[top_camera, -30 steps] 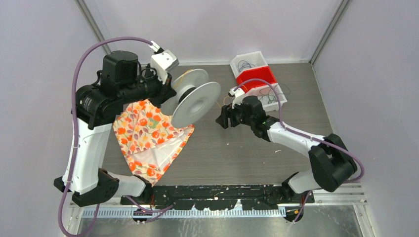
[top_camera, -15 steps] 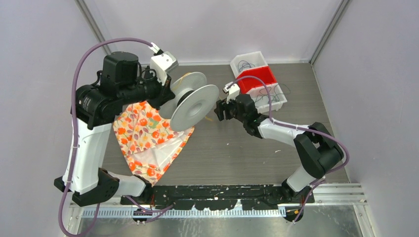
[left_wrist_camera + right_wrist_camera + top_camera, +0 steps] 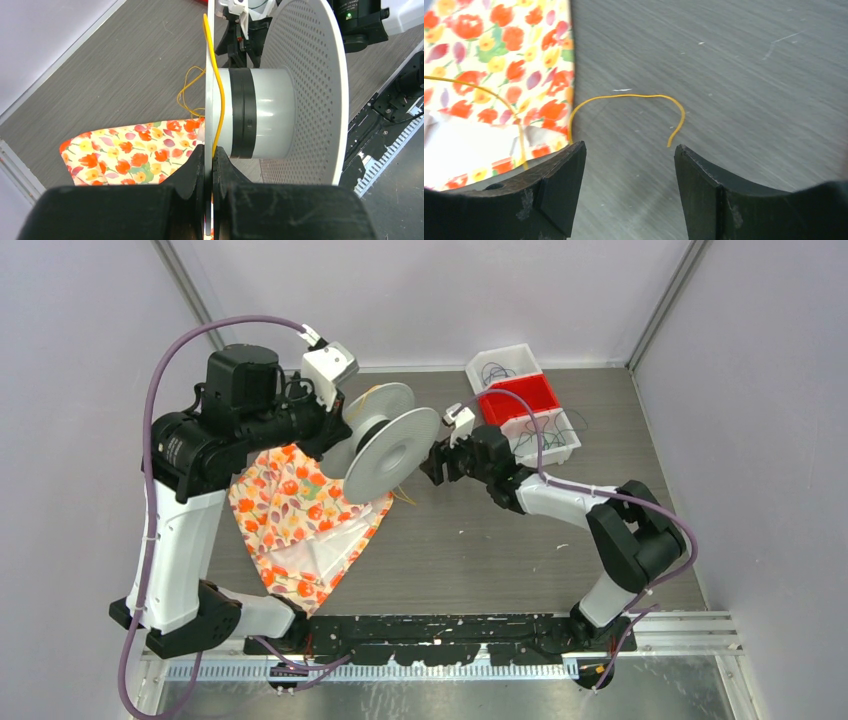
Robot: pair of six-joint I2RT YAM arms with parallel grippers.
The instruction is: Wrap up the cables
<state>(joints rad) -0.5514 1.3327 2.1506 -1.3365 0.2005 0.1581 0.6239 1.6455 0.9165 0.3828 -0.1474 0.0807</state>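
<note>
A white plastic spool (image 3: 392,448) hangs in the air, held by its far flange in my left gripper (image 3: 338,425). In the left wrist view the left gripper (image 3: 209,155) is shut on the flange edge, and the yellow-orange cable (image 3: 218,95) runs along the flange beside the spool's hub (image 3: 260,114). The cable's free end (image 3: 644,107) hangs curled in the air just ahead of my open, empty right gripper (image 3: 629,155). In the top view the right gripper (image 3: 437,462) sits close beside the spool's near flange, and the cable tail (image 3: 405,496) dangles below.
A floral cloth (image 3: 300,515) lies on the table under the spool, also seen in the right wrist view (image 3: 499,60). White and red bins (image 3: 520,400) with more thin dark wires stand at the back right. A black rail (image 3: 440,635) runs along the near edge.
My right gripper has moved left toward the spool, from the table's middle to right beside the near flange. The left arm and spool have barely shifted.
</note>
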